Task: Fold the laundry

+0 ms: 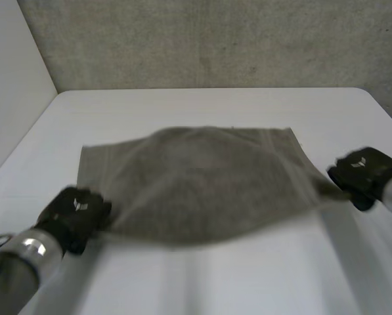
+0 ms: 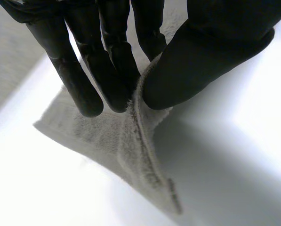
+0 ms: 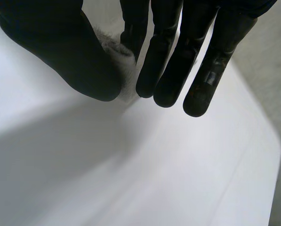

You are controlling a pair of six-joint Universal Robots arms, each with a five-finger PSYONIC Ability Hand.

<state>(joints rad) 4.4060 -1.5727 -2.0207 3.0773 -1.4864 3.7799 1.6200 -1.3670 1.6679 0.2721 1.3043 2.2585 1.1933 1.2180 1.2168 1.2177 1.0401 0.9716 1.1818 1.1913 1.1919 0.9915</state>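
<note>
A grey towel (image 1: pixel 202 184) is spread out above the white table (image 1: pixel 202 105), its near edge lifted and its far edge resting on the surface. My left hand (image 1: pixel 74 216) pinches the towel's near left corner between thumb and fingers (image 2: pixel 114 80); the towel's hem (image 2: pixel 145 150) runs away below the fingertips. My right hand (image 1: pixel 366 172) holds the near right corner, where a bit of towel (image 3: pixel 121 56) shows squeezed between thumb (image 3: pixel 79 61) and fingers. Both hands are held apart, the cloth sagging between them.
A grey wall (image 1: pixel 215 39) stands behind the table's far edge, and a white panel (image 1: pixel 12 79) borders the left side. Bare table (image 3: pixel 168 169) lies under my right hand.
</note>
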